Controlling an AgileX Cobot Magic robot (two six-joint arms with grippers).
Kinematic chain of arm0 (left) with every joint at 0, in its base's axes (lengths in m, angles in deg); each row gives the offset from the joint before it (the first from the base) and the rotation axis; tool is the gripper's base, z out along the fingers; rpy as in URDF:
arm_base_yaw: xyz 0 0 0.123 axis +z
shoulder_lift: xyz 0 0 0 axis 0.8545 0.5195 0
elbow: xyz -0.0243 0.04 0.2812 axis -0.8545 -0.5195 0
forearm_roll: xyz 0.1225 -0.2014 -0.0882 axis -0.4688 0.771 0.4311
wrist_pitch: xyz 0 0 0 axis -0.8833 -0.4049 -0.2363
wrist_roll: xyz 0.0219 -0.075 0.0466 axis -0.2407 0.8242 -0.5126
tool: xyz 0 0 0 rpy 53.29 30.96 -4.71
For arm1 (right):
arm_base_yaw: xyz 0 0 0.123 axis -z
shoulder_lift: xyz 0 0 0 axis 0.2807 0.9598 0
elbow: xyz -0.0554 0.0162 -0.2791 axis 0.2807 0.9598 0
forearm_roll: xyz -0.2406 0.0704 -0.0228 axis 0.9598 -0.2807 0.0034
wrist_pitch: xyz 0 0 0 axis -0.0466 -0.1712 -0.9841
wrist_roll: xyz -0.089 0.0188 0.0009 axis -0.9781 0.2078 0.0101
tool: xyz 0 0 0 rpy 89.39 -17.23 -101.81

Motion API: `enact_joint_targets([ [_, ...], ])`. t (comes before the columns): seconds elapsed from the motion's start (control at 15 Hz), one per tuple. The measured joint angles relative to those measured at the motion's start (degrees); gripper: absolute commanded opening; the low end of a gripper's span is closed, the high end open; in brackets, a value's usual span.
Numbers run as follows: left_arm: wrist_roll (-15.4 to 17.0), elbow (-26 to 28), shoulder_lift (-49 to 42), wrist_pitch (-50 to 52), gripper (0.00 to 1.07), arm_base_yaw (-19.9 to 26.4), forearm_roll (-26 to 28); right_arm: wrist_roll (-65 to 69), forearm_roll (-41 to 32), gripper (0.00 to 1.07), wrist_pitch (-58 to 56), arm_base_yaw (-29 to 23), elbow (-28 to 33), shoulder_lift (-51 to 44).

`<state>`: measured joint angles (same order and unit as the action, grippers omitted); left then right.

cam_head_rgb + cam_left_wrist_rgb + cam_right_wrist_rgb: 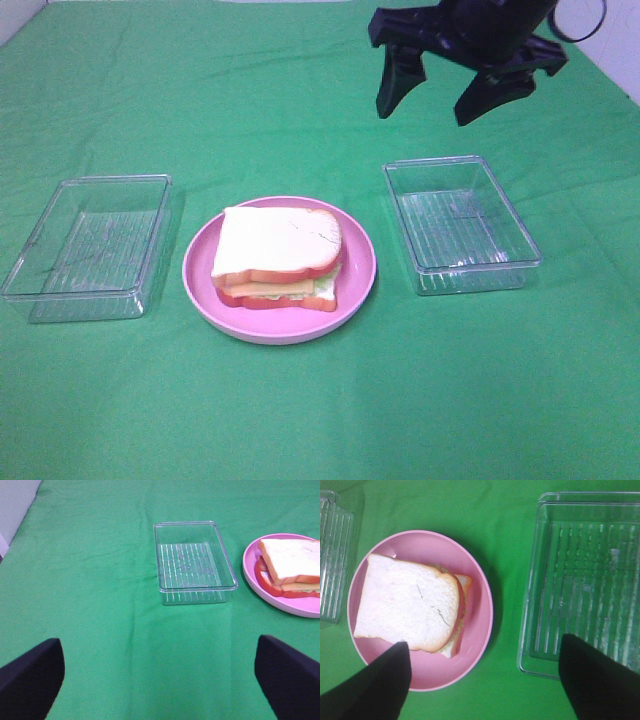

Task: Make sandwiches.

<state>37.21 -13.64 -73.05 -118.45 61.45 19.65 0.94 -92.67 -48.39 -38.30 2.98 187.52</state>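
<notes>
The sandwich (278, 258) sits stacked on the round pink plate (362, 285) in the middle of the green cloth: white bread on top, then cheese, bacon and lettuce edges over a lower slice. It also shows in the left wrist view (291, 566) and the right wrist view (409, 602). My right gripper (435, 105) is open and empty, raised above the far right of the table, behind the right tray. In its own view the gripper (482, 680) hangs high over the gap between plate and tray. My left gripper (160, 672) is open and empty, out of the exterior view.
A clear ribbed tray (90, 245) stands left of the plate and another (460, 225) stands right of it. Both are empty. The left one also shows in the left wrist view (192, 562), and both show in the right wrist view (585, 580). Green cloth covers the table.
</notes>
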Motion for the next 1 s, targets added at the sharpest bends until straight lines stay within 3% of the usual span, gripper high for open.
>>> enact_joint_targets([
  [0.13, 0.0, 0.0, 0.0, 0.0, 0.96, 0.0, 0.0, 0.2, 3.3, 0.78, -5.3, 9.4, 0.0, -2.9],
  [0.27, 0.0, 0.0, 0.0, 0.0, 0.96, 0.0, 0.0, 0.2, 8.4, 0.78, -7.5, 15.6, 0.0, -3.0],
  [0.4, 0.0, 0.0, 0.0, 0.0, 0.96, 0.0, 0.0, -0.4, 10.6, 0.78, -10.1, 18.0, 0.0, -3.0],
  [0.73, 0.0, 0.0, 0.0, 0.0, 0.96, 0.0, 0.0, -2.1, 12.3, 0.78, -16.2, 18.2, 1.3, -6.5],
  [0.93, 0.0, 0.0, 0.0, 0.0, 0.96, 0.0, 0.0, -2.9, 12.3, 0.78, -16.2, 18.2, 8.4, -14.8],
  [1.0, 0.0, 0.0, 0.0, 0.0, 0.96, 0.0, 0.0, -3.2, 12.3, 0.78, -16.2, 18.2, 16.7, -24.9],
])
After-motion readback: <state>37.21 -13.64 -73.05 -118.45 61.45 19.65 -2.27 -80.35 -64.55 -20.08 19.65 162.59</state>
